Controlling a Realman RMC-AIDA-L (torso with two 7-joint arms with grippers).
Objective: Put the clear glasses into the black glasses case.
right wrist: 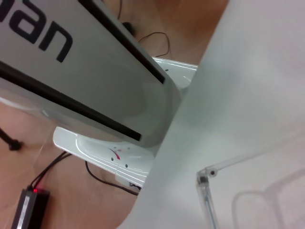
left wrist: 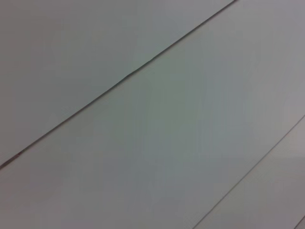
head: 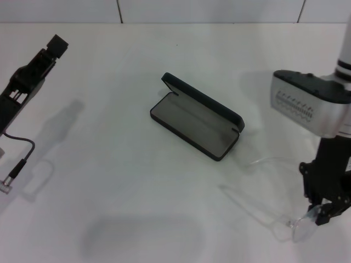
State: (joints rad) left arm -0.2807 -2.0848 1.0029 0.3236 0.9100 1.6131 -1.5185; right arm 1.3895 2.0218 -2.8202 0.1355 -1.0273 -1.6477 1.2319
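The black glasses case (head: 196,123) lies open in the middle of the white table, lid standing up at its far side and grey lining showing. The clear glasses (head: 299,227) are at the front right, their transparent arms reaching left toward the case. My right gripper (head: 323,212) comes down from above and is shut on the lens end of the glasses. In the right wrist view one clear arm and its hinge (right wrist: 204,183) show above a faint shadow on the table. My left gripper (head: 55,46) is parked at the far left, away from both things.
A black cable with a metal plug (head: 12,176) hangs at the left edge. The right wrist view shows the table's near edge (right wrist: 167,157), with the robot's base (right wrist: 109,152) and the floor with cables beyond it. The left wrist view holds only plain wall panels.
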